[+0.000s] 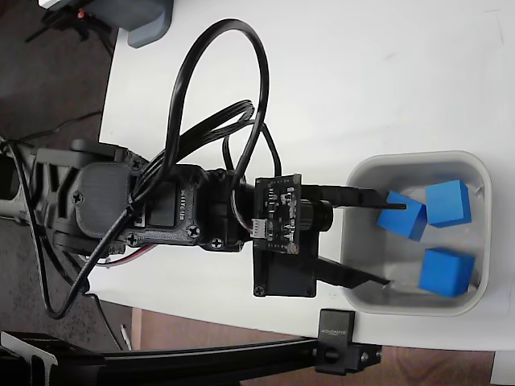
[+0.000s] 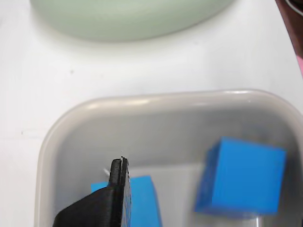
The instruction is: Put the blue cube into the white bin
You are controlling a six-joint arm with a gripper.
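Your gripper point(image 1: 388, 237) reaching over the bin point(image 1: 418, 304), fingers spread wide apart, nothing clamped, three cubes inside, nearest cube point(image 1: 402, 215) beside your upper finger point(image 1: 358, 194).

**Arm stretched out, pincer spread**

In the fixed view the black arm point(image 1: 121, 205) lies level, wrist camera board point(image 1: 278, 233) just behind the pincer point(image 1: 389, 239). Its two thin fingers point(image 1: 354, 276) stand wide apart. The wrist view shows one dark fingertip point(image 2: 118, 177).
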